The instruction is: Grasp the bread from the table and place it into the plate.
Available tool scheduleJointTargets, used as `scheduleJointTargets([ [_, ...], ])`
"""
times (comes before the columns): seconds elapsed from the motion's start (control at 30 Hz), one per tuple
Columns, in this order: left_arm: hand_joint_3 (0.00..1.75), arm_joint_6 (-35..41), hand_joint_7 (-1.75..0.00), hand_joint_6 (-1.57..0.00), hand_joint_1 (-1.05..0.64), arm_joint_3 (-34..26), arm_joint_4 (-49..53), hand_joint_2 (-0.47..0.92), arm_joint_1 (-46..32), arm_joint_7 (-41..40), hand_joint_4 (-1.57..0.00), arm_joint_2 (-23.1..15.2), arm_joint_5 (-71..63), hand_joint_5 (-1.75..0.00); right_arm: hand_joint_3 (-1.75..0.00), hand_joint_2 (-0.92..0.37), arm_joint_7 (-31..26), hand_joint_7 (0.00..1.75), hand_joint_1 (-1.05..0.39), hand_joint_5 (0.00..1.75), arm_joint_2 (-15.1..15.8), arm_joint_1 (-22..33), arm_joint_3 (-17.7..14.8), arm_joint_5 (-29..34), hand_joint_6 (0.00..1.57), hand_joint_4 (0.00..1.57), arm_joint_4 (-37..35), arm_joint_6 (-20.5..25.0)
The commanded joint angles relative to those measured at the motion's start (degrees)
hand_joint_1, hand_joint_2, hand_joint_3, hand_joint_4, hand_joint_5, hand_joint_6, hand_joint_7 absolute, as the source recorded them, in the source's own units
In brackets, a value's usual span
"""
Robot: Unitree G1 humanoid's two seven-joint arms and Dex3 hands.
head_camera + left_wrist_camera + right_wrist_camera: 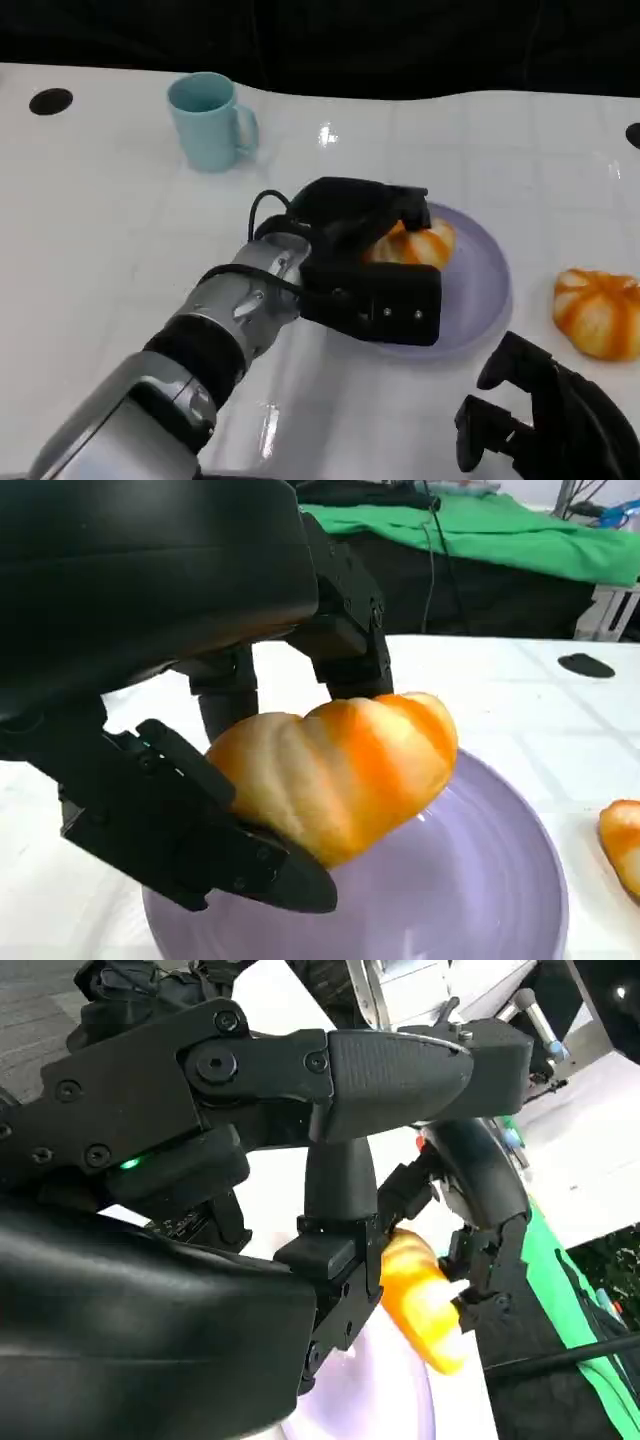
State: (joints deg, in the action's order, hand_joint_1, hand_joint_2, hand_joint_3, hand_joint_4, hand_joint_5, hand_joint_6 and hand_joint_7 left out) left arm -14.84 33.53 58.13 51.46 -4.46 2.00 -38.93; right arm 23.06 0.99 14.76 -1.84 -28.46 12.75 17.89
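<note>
Bread gripped in left hand, over plate

We look down on a glossy white table with faint tile lines and bright light glints. Behind it hangs dark black cloth, and farther back lies a green cloth.
</note>
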Motion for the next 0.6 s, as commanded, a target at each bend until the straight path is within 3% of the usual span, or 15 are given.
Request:
scheduleJointTargets([
  [0.03,0.44,-0.43,-0.25,-0.19,-0.67,0.21,0.48,0.92,2.67,4.87,-0.06,-1.01,0.28,-0.57,-0.47,-0.92,-0.04,1.75,-0.57,1.75,0.69,0.43,0.0,0.36,0.5,0.79,0.59,-0.81],
  [0.2,0.61,-0.18,-0.15,-0.1,-0.87,0.45,-0.77,0.92,2.7,6.36,0.0,-1.75,-0.21,-0.23,-0.49,-0.92,-0.34,1.75,-0.56,1.75,0.61,0.17,-0.01,0.27,0.53,0.82,0.59,-0.44],
  [0.43,0.65,-0.14,-0.15,-0.11,-0.91,0.53,-2.12,0.92,2.41,6.43,0.0,-2.68,-0.48,-0.19,-0.51,-0.92,-0.96,1.75,-0.56,1.75,0.69,0.18,0.22,0.61,0.53,0.83,0.92,-0.26],
  [0.6,0.63,-0.13,-0.16,-0.13,-0.91,0.27,-3.29,0.92,2.01,6.18,0.0,-3.19,-0.4,-0.26,-0.51,-0.91,-0.6,1.75,-0.56,1.75,0.56,0.13,-0.01,-0.01,0.52,0.81,0.54,-0.47],
])
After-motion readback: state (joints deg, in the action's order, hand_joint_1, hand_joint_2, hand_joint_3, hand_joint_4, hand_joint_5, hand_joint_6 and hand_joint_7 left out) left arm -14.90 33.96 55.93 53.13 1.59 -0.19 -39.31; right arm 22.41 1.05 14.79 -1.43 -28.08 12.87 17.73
